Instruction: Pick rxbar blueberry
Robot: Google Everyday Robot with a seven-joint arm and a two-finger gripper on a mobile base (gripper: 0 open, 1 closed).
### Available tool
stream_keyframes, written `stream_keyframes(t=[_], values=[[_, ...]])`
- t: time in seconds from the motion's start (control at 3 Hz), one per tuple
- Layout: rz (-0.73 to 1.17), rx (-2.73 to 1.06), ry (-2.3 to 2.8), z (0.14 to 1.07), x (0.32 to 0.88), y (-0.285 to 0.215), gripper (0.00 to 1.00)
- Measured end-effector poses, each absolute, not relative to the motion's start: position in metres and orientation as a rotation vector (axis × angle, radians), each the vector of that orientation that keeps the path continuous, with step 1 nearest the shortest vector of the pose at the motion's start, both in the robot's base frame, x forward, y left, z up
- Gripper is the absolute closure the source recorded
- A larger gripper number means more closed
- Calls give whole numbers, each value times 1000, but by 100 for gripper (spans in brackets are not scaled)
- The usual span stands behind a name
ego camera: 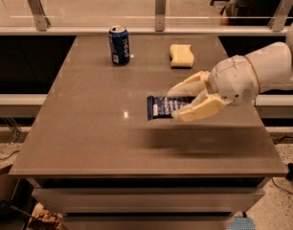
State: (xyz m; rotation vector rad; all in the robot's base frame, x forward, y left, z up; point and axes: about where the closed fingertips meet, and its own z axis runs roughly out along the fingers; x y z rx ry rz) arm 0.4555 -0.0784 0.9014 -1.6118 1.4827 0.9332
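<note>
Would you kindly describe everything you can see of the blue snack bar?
The rxbar blueberry is a flat, dark-blue, foil-looking bar with pale print and a crimped free end. It sits level, lengthwise across the view, over the middle of the table. The gripper, reaching from the right, clamps its other end between both fingers.

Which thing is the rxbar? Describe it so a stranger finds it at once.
On the brown table, look just right of the middle, where the gripper grips one end of it. The rxbar is the flat, dark-blue wrapper with pale print, unlike the upright blue can and the yellow sponge farther back.
</note>
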Motion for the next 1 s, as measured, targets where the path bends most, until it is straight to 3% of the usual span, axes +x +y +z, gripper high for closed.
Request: stream_keyframes(t=[1.0], values=[[810,-1607,1497,953,445,-73,100]])
